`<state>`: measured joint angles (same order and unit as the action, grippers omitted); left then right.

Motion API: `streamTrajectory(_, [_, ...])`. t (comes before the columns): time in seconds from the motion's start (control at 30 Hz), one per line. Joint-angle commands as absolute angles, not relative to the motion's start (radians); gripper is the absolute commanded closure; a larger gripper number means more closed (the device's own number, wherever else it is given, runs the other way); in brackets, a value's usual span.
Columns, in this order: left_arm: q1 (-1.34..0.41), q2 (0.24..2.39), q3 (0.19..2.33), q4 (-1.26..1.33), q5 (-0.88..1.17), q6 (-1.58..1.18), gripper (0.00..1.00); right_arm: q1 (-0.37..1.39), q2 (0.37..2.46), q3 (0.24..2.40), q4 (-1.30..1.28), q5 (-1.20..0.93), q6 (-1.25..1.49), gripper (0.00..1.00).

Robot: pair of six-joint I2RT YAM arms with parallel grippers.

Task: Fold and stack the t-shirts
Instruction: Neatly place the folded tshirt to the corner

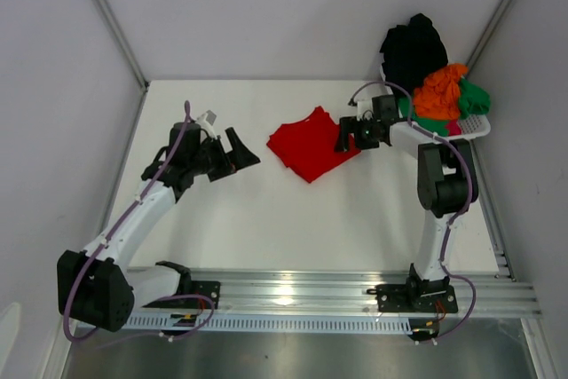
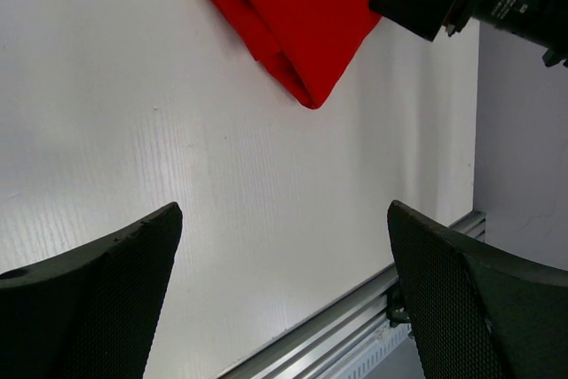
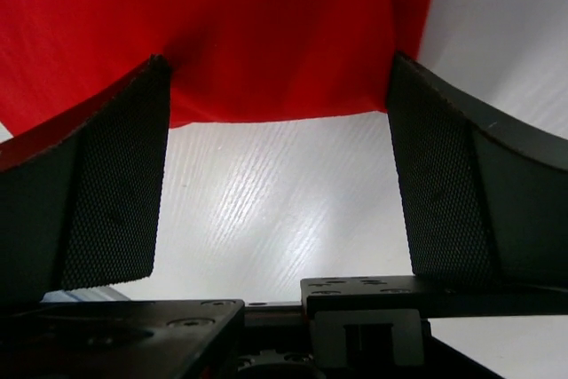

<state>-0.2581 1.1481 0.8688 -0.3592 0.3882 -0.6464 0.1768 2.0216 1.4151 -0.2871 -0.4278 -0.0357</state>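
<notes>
Nearest, along the front edge of the white table [image 1: 266, 219], a metal rail [image 1: 293, 283]. Farther in at left, the left gripper [image 1: 247, 153], fingers spread wide around nothing, poised over bare tabletop, apart from the cloth. At mid-table, the red t-shirt [image 1: 306, 144], lying flat in folded layers, one corner toward the rail. At its right edge, the right gripper [image 1: 344, 134], fingers spread, tips over the cloth's border; contact with it impossible to tell. Beyond, in the far right corner, a white basket [image 1: 479, 126] heaped with a black t-shirt [image 1: 413, 46], an orange t-shirt [image 1: 441, 90], a green t-shirt [image 1: 472, 97] and a sliver of pink cloth [image 1: 454, 129].
</notes>
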Motion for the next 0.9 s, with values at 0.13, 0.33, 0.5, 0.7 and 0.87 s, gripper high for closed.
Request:
streamTrajectory(0.13, [-0.265, 1.137, 0.887, -0.377, 0.255, -0.637, 0.00, 0.216, 1.918, 1.234, -0.131, -0.500, 0.115, 0.12])
streamTrajectory(0.33, [-0.264, 1.135, 0.928, -0.431, 0.163, -0.606, 0.00, 0.304, 1.806, 1.118, -0.072, -0.442, 0.193, 0.12])
streamTrajectory(0.5, [-0.264, 1.173, 0.995, -0.468, 0.146, -0.577, 0.00, 0.374, 1.717, 1.048, -0.052, -0.339, 0.290, 0.12])
streamTrajectory(0.7, [-0.241, 1.279, 1.075, -0.499, 0.205, -0.571, 0.01, 0.429, 1.628, 0.985, -0.066, -0.227, 0.436, 0.10])
streamTrajectory(0.87, [-0.184, 1.333, 1.135, -0.508, 0.325, -0.552, 0.01, 0.423, 1.531, 1.139, -0.302, -0.002, 0.452, 0.03])
